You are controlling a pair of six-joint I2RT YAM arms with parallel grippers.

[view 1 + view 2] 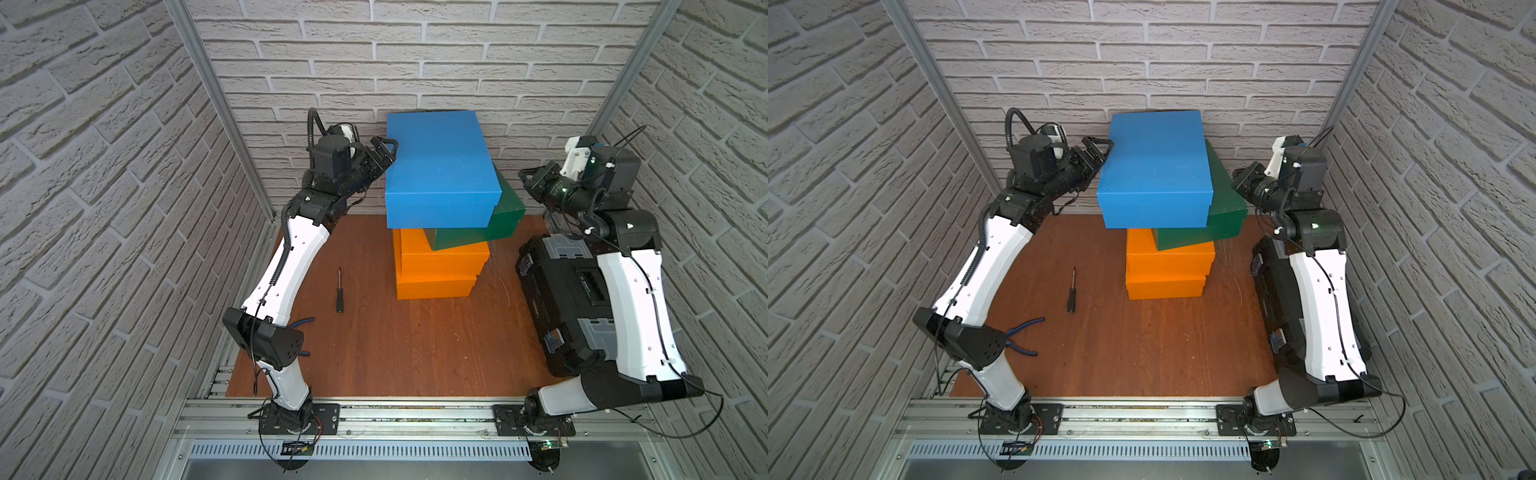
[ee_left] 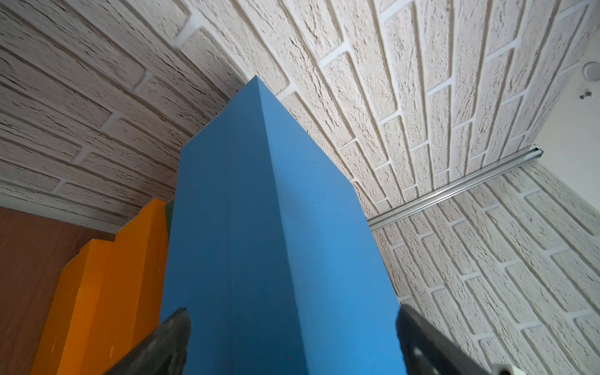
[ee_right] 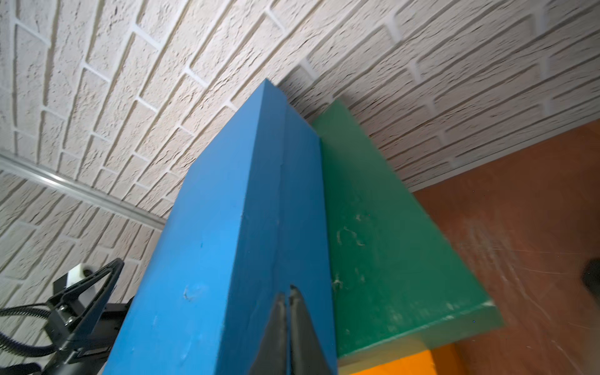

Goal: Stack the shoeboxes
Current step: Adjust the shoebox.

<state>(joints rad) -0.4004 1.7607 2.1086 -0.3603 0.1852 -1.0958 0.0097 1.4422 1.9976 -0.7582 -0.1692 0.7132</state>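
The shoeboxes stand in one stack at the back middle of the wooden floor. Two orange ones (image 1: 436,289) (image 1: 444,257) are at the bottom. A dark green one (image 1: 505,212) lies skewed on them, jutting right. The blue one (image 1: 440,166) (image 1: 1154,174) is on top. My left gripper (image 1: 388,149) (image 2: 290,324) is open at the blue box's left side, its fingers (image 2: 172,334) standing either side of that box's edge. My right gripper (image 1: 524,176) (image 3: 287,292) is shut, with its tips close to or against the blue box's right side above the green lid (image 3: 383,243).
A black toolbox (image 1: 561,291) lies at the right under my right arm. A screwdriver (image 1: 339,291) lies left of the stack, and blue-handled pliers (image 1: 1023,336) lie by my left elbow. Brick walls close in at the back and both sides.
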